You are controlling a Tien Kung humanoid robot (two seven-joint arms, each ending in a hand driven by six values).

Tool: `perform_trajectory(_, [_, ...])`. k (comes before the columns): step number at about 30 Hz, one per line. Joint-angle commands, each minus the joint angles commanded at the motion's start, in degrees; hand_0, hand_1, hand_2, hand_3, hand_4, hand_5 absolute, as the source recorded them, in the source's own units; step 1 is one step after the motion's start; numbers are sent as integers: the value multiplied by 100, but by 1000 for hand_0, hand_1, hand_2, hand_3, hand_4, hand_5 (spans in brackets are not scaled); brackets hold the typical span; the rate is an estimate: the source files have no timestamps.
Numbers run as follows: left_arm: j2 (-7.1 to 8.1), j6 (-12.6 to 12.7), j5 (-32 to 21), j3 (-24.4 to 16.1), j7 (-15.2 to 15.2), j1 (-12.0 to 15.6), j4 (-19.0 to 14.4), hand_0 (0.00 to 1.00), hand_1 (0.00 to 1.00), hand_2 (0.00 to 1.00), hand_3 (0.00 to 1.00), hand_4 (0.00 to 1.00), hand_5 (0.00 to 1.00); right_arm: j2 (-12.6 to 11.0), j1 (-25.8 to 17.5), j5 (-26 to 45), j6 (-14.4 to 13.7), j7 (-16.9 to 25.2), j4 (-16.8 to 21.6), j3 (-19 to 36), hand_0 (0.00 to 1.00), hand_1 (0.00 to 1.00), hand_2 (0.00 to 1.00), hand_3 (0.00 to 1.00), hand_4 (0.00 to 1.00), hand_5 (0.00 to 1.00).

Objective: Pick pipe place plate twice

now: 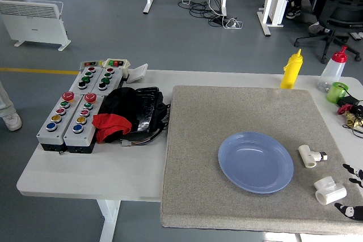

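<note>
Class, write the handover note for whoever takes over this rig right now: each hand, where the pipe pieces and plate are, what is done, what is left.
Left hand: not in view.
Right hand: only black fingertips show at the right edge, near the pipe pieces; open, holding nothing.
Blue plate: empty, on the grey mat.
Pipe fitting: on the mat, just right of the plate.
Second pipe fitting: nearer the table's front edge, close to the fingertips.
Done: nothing placed yet.
Left: both fittings go onto the plate.
</note>
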Motion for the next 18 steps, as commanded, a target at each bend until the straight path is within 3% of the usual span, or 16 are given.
perform_trajectory(17, [14,-13,-129,85,-51,-35,16,734,701,735,769,394,998,190,265,-185,-155,-218,-185,-271,954,894,998,977,827,284])
perform_trajectory(18, [15,-11,-141,93,-56,-46,17,734,702,734,769,393,998,205,305,-218,-161,-231,-226,-294,893,864,969,930,816,283])
